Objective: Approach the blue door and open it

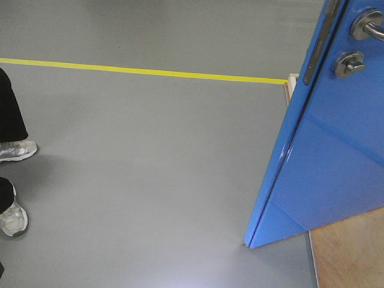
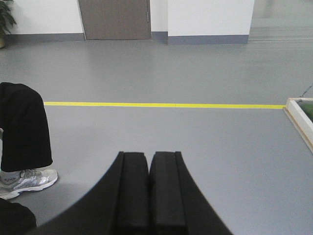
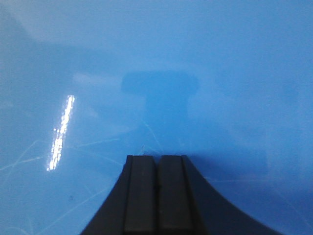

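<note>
Right claw (image 3: pixel 157 157) is sitting clenched with nothing in it, pointing right at the blue door (image 3: pixel 220 73) — the panel's filling its whole view. Left claw (image 2: pixel 149 154) is clenched empty too, hanging over the grey floor (image 2: pixel 205 142). Out front, the door's standing on the right, lever handle (image 1: pixel 369 27) up top.

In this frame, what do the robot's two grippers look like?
They look alike: the left gripper and the right gripper each have two matte black, flat rectangular fingers on a black base that flares outward. No cables or markings show.
</note>
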`<state>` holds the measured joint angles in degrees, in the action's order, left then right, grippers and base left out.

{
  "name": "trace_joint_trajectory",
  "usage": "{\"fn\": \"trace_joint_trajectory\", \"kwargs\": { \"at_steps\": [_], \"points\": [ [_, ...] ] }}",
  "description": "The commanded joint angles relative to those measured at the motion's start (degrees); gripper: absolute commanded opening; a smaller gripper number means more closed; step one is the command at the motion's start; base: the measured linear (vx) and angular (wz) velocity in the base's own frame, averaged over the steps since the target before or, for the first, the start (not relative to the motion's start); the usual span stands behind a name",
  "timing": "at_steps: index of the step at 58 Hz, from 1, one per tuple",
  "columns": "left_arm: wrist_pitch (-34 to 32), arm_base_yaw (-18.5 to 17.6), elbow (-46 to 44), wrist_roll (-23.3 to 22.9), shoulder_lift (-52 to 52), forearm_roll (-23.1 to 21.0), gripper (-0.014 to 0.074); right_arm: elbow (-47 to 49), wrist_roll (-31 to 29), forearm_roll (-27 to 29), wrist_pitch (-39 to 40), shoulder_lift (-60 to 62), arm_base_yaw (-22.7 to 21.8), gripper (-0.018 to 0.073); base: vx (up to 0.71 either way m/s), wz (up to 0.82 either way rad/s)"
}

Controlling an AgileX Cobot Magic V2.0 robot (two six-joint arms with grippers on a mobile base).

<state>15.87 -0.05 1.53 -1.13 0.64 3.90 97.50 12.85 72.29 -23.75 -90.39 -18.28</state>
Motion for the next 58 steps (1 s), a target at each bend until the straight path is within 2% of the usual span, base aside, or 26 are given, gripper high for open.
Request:
{"fn": "trace_joint_trajectory", "kwargs": {
  "at_steps": [1,58],
  "points": [
    [-4.86,-0.45,-1.53,-0.37,0.78,-0.12,0.0073,1.9,-0.3,2.42,-1.56,1.79,0.68,0.0001,0.19,0.08],
    [-4.86,-0.45,-1.53,-0.37,0.78,-0.12,0.0073,1.9,-0.3,2.42,-1.56,1.79,0.68,0.0001,0.26,0.02]
  ]
}}
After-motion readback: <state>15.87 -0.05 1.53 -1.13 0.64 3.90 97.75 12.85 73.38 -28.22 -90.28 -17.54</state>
